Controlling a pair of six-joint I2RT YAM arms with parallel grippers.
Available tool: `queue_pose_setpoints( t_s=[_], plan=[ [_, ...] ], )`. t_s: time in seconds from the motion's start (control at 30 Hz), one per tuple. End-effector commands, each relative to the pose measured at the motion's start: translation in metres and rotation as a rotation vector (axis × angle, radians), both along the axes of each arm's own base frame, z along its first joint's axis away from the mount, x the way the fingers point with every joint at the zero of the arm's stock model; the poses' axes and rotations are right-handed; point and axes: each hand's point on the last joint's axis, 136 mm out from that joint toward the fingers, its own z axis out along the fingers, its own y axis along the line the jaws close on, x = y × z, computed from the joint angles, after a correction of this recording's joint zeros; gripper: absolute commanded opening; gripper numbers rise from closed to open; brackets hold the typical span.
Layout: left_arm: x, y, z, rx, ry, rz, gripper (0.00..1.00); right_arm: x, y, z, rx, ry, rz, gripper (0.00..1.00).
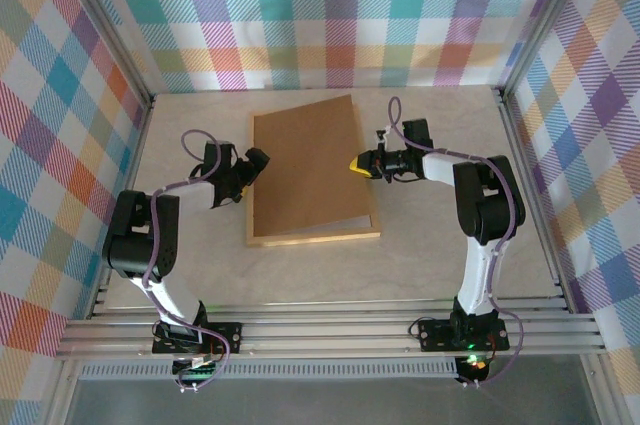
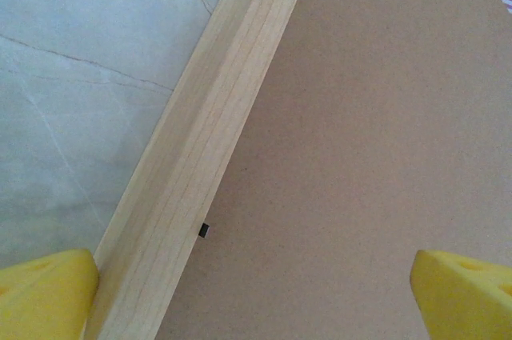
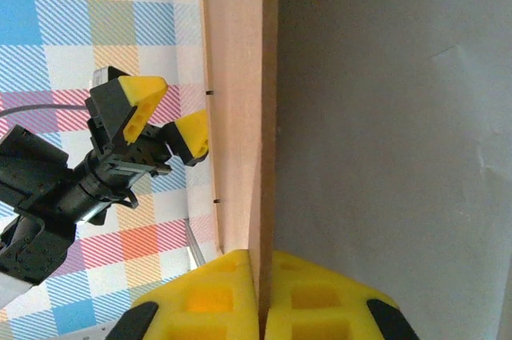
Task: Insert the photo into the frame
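From above, the frame (image 1: 315,238) lies flat in the middle of the desk (image 1: 420,265), between the two arms, with its thin wooden rail showing along the near side. A brown backing board (image 1: 305,170) covers it. Its right side seems raised a little, since a pale sliver shows between the board's near edge and the rail. The right end effector (image 1: 358,164) is at the board's right edge. The left end effector (image 1: 255,167) is at the frame's left side, jaws spread.

In the left wrist view, the jaws stand wide. One yellow fingertip (image 2: 44,296) is just outside the light wooden rail, over the desk, and the other is over the brown board. A small black tab (image 2: 204,230) sits where rail and board meet. Whether either fingertip touches anything I cannot tell.

In the right wrist view, the yellow fingers (image 3: 216,300) are pinched tight on the board's thin edge, which runs straight up the picture. Beyond the board the left end effector hangs wide apart against the plaid wall (image 3: 120,4). The grey surface to the right of the board's edge may be the desk or something beneath the board; the angle is too poor to tell.
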Motion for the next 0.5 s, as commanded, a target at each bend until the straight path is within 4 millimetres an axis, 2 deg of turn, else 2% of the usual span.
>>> queue_pose_setpoints(
  t_s=[0.0, 0.23, 0.47],
  plan=[
    [-0.018, -0.072, -0.001, -0.155, 0.024, -0.175, 1.0, -0.013, 0.022, -0.025, -0.044, 0.049, 0.027, 0.04],
    [-0.018, -0.091, 0.001, -0.168, 0.021, -0.204, 1.0, -0.013, 0.027, -0.026, -0.051, 0.055, 0.027, 0.04],
    [-0.018, -0.089, 0.003, -0.141, 0.026, -0.203, 1.0, -0.012, 0.024, -0.028, -0.091, 0.053, 0.024, 0.04]
  ],
)
